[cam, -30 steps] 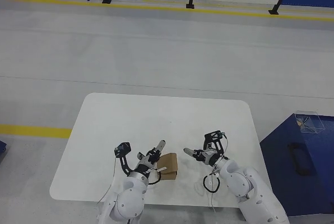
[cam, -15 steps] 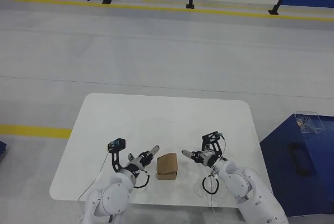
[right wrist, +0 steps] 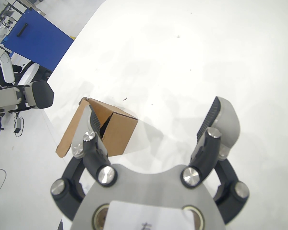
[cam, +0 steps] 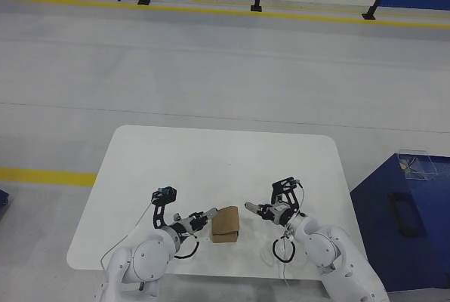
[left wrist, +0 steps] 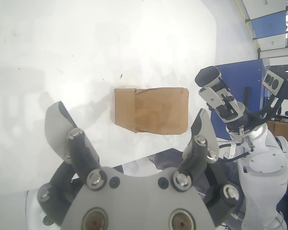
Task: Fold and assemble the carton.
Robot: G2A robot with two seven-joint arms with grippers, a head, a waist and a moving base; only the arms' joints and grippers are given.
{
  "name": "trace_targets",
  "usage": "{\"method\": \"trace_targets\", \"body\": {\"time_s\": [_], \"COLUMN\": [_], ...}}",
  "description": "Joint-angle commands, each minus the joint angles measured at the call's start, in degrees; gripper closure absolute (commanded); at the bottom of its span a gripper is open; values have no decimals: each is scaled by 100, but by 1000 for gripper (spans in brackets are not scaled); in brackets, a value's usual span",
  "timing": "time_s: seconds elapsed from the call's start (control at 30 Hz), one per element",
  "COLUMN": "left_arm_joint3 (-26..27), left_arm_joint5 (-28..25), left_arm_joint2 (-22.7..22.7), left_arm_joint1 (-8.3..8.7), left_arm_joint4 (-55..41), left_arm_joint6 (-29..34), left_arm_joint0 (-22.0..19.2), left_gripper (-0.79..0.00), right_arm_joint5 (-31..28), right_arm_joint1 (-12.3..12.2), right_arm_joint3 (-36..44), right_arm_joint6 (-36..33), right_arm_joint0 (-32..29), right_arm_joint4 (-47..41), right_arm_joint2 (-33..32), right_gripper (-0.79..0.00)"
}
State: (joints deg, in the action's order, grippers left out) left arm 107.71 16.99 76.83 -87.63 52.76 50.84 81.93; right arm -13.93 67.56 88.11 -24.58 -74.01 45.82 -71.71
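Note:
A small brown carton (cam: 226, 224) rests on the white table (cam: 210, 158) near its front edge. In the left wrist view the carton (left wrist: 151, 111) presents a flat closed face. From the right wrist view the carton (right wrist: 121, 130) has one end flap standing open and a dark gap at a seam. My left gripper (cam: 203, 217) is open just left of the carton, level with it, its fingers (left wrist: 58, 118) empty. My right gripper (cam: 255, 208) is open just right of the carton, and one of its fingertips (right wrist: 91, 116) overlaps the open flap in that view.
A blue cabinet (cam: 414, 219) stands off the table's right side with a clear plastic box (cam: 417, 162) on top. The table's front edge lies close in front of the carton. The table's far half is bare white surface.
The left gripper drew back from the carton's top left edge, swung out to the left, then came back in lower beside the carton. The right gripper edged slightly towards the carton.

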Motion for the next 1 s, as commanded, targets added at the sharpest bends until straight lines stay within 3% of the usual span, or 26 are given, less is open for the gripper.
{"method": "trace_targets", "body": {"time_s": [0.0,0.2,0.3,0.53,0.6,0.63,0.97], "left_arm_joint3": [0,0,-390,-1314,-1550,-1672,-2146], "left_arm_joint5": [0,0,-429,-1031,-1213,-1301,-1626], "left_arm_joint2": [0,0,151,285,324,340,138], "left_arm_joint1": [0,0,46,125,132,139,191], "left_arm_joint4": [0,0,-345,-670,-1065,-1230,-1647], "left_arm_joint6": [1,1,507,693,731,789,559], "left_arm_joint0": [0,0,-233,-727,-805,-856,-981], "left_gripper": [-785,-785,-785,-785,-742,-671,-662], "right_arm_joint5": [0,6,157,268,374,408,584], "right_arm_joint1": [0,0,9,-24,-19,-16,31], "right_arm_joint3": [0,8,197,642,661,665,554], "right_arm_joint6": [0,20,234,-52,-56,-97,-174], "right_arm_joint0": [0,-5,-143,-435,-436,-427,-282], "right_arm_joint4": [0,12,4,-80,-14,18,448], "right_arm_joint2": [0,-2,-7,-115,-80,-48,314], "right_gripper": [-785,-785,-785,-785,-785,-785,-785]}}
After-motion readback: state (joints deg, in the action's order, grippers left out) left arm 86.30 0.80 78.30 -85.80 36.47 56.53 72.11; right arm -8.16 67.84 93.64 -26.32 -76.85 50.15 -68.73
